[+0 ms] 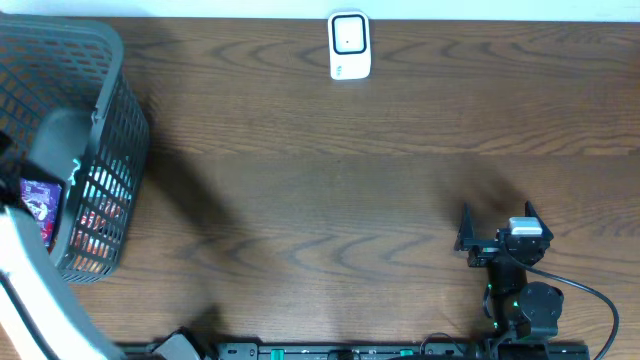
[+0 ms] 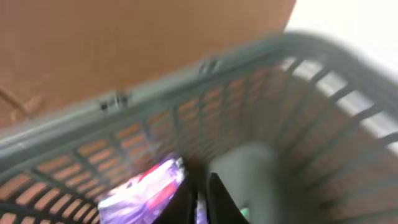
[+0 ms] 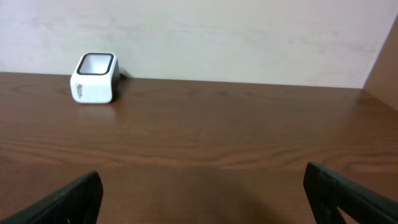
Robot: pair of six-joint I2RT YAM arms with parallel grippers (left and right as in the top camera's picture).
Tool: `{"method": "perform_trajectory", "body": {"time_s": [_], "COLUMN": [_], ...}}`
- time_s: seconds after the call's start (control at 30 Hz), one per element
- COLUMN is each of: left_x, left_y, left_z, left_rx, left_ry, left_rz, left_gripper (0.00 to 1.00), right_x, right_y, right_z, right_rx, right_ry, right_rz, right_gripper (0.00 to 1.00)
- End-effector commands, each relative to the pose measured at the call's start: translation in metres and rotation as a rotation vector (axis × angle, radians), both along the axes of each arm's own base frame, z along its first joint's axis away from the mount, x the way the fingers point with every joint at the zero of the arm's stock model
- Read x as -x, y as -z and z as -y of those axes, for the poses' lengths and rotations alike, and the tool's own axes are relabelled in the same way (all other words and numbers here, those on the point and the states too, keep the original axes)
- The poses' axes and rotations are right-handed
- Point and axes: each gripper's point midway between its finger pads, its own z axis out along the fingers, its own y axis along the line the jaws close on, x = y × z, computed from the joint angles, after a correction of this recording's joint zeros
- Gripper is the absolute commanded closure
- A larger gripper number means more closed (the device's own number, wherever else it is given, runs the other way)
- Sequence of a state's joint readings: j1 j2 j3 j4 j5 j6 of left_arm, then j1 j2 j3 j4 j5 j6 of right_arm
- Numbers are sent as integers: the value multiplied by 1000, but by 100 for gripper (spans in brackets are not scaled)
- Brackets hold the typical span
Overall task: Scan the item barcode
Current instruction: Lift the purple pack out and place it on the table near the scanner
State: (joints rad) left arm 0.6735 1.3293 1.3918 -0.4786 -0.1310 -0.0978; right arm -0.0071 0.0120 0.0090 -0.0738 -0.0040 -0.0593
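Note:
The item, a shiny purple packet (image 2: 146, 190), is inside the grey mesh basket (image 2: 186, 81). My left gripper (image 2: 202, 190) is nearly shut, empty, above the packet, and a thin purple strip shows between the dark fingers. In the overhead view the packet (image 1: 40, 203) shows at the basket's near left side, beside my left arm. The white barcode scanner (image 1: 349, 45) stands at the table's far edge, also in the right wrist view as the scanner (image 3: 94, 77). My right gripper (image 1: 495, 228) rests open over the table at the near right with nothing between its fingers (image 3: 68, 199).
The basket (image 1: 110, 130) fills the table's left end, with the purple packet lying inside it. Brown wooden tabletop (image 1: 330, 200) stretches between the basket, the scanner and my right arm. A pale wall stands behind the scanner.

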Motion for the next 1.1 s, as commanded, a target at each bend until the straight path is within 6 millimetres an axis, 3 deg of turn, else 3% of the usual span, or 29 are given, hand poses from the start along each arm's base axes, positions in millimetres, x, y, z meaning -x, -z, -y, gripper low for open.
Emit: {"method": "perform_trajectory", "body": {"time_s": [0.0,0.13,0.2,0.33,0.47,0.73,1.0,1.07], "left_x": [-5,0,1,13,28,31,26,29], "left_y": [-20,14,43,97,131,185,248,260], "left_z": [15,12,7,-9,-31,-58,-55,-53], "left_rx": [40,77,77,53,37,114,293,322], "left_ry": [37,25,46,53,-11,-37,76,83], "left_rz": [119,-15,-141,-422,-621,-697,-702,-719], "left_gripper": [69,27,16,4,2,1,2,11], "right_x": [0,0,0,0,0,0,0,0], "right_y": [1,1,1,1,1,1,1,1], "right_z": [-2,-2,-2,-2,-2,-2,-2,-2], "right_rx": [5,5,5,5,5,5,5,5], "right_ry": [-9,-9,-9,-9,-9,-9,-9,-9], "right_rz": [0,0,1,0,1,1,1,1], "right_gripper": [1,1,1,1,1,1,1,1]}}
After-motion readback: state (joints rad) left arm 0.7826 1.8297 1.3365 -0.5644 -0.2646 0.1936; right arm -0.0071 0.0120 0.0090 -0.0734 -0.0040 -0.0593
